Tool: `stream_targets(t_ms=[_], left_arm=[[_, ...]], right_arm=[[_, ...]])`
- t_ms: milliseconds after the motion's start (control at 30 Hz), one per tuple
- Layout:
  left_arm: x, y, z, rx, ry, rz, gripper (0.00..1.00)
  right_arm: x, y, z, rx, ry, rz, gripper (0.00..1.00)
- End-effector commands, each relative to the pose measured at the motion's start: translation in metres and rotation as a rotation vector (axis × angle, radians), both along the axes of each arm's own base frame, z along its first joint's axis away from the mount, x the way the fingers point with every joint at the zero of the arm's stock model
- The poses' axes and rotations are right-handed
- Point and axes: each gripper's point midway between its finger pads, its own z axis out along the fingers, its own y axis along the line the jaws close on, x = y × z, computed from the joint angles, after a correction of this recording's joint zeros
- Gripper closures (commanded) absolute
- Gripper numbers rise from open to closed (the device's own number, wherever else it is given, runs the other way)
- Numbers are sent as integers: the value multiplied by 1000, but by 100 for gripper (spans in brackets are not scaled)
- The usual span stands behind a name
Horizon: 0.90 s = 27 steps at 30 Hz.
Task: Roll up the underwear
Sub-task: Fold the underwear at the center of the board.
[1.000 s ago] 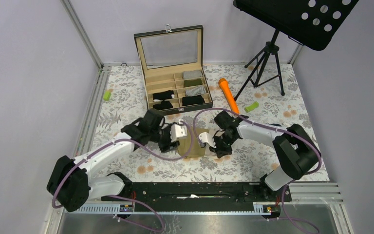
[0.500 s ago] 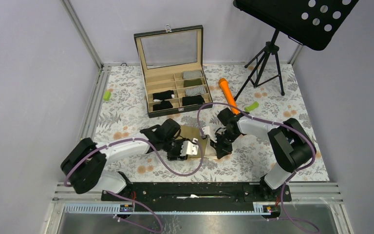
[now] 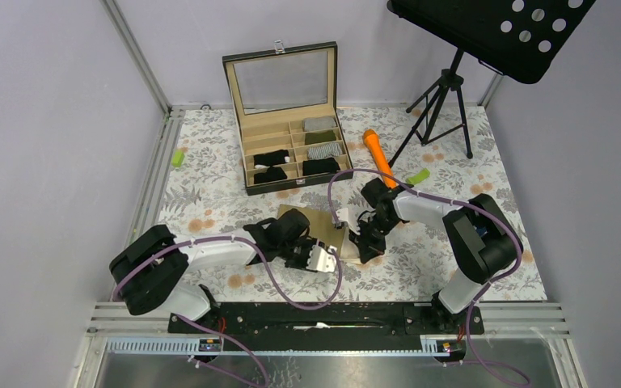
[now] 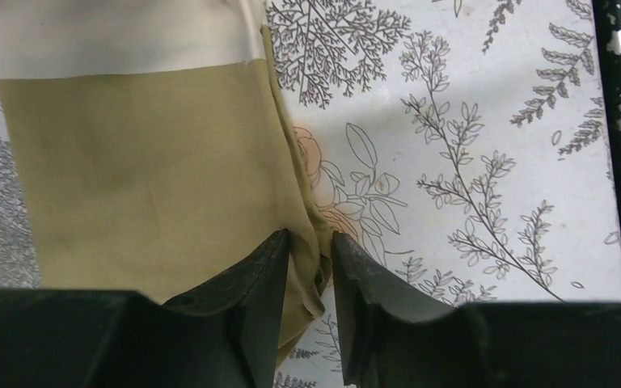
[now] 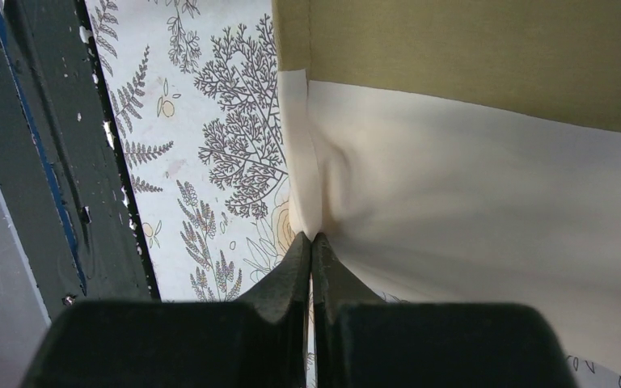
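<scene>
My left claw (image 4: 311, 267) has swung down to the olive underwear's (image 4: 145, 186) near edge, closing on it; right claw (image 5: 313, 259) pinches the waistband. Still flat, no rolling yet.

**Olive, Cream and Grey Leaves**

The underwear (image 4: 145, 186) is olive-tan with a broad cream-white band along one edge. The worktop (image 3: 210, 174) is covered in a white cloth printed with grey ferns and leafy sprigs and a scatter of pale orange blossoms. The left pincer (image 4: 311, 283) and right pincer (image 5: 312, 267) both have black fingers. The arms are white and black, trailed by purple cables (image 3: 271, 271). The box (image 3: 291, 121) is tan inside with a dark outer rim, and holds black, grey and olive rolls. An orange stick (image 3: 378, 158) lies near a light-green cylinder (image 3: 178, 158). The music stand (image 3: 485, 32) is black.
</scene>
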Motion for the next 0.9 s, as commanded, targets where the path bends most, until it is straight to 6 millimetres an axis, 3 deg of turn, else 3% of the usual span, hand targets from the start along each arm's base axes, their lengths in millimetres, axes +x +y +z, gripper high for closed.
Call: stream_targets(t_ms=[0,167,233,433,600,867], left_arm=[[16,-5,-1,-10,-119,-12,69],[13,1,-6,26,-116,-27,95],[16,-2,0,18,-115,-12,100],[44,-15,41,-87,-87,111,100],[45,-20,62,-125,-53,82,100],[58,-20,66,-110,-42,31,100]], right_arm=[[11,-7,-8,-48,-36,-7,100],[11,-7,-2,-44,-43,-4,100],[11,-5,7,-29,-44,-4,100],[12,3,32,14,-44,-16,100],[10,6,45,27,-28,-32,100],[14,5,57,39,25,-80,100]])
